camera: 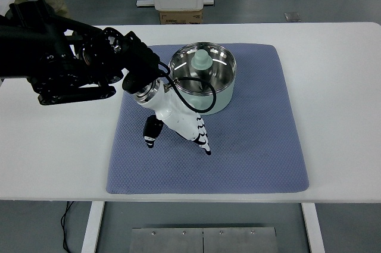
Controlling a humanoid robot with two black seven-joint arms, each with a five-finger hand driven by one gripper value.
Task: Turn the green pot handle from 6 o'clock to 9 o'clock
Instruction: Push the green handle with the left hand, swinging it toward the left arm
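Bare mat point(262, 146) right of pot point(205, 80)

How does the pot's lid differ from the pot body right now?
The lid is shiny metal with a pale green knob; the pot body is matte pale green. The lid is seen whole from above, while the left hand covers the pot's lower-left side. Both are round and sit together on the blue mat.

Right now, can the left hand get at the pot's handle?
Probably yes. The left hand lies on the mat right against the pot at its near-left side, nothing between. The handle itself is hidden under the hand.
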